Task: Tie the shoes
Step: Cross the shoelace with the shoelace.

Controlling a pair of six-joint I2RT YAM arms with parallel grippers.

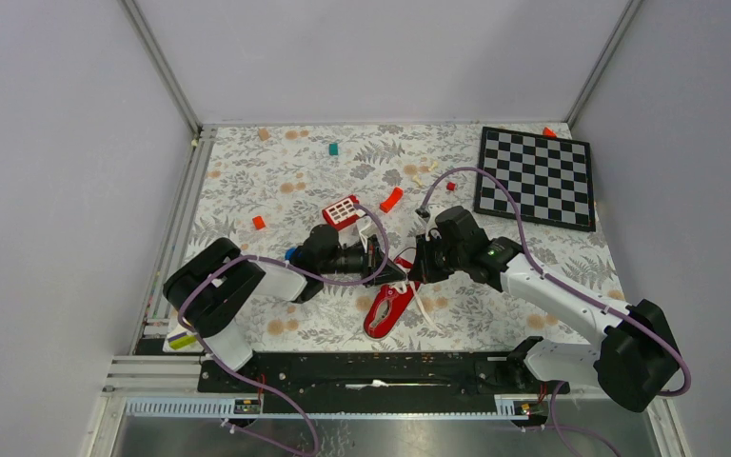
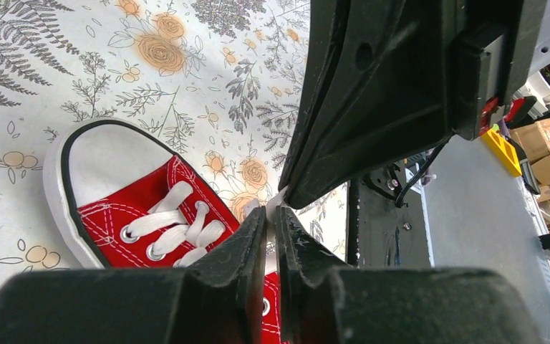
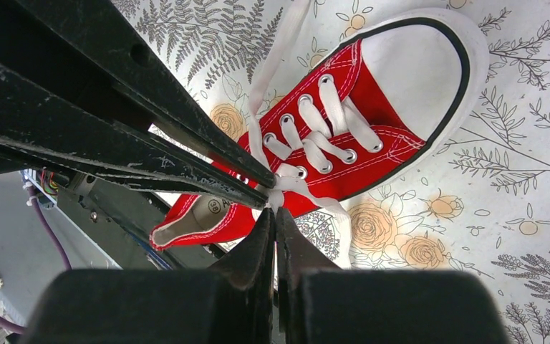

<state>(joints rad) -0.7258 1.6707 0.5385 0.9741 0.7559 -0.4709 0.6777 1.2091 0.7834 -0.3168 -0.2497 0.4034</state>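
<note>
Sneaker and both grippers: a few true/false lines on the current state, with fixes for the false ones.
1. The sneaker sits on the checkerboard. False: it lies on the floral tabletop; the checkerboard is apart, at the far right.
2. The right gripper is shut. True.
3. The laces are threaded through the eyelets. True.
4. The left gripper stands wide open. False: its jaws are nearly closed, with white lace between them.
</note>
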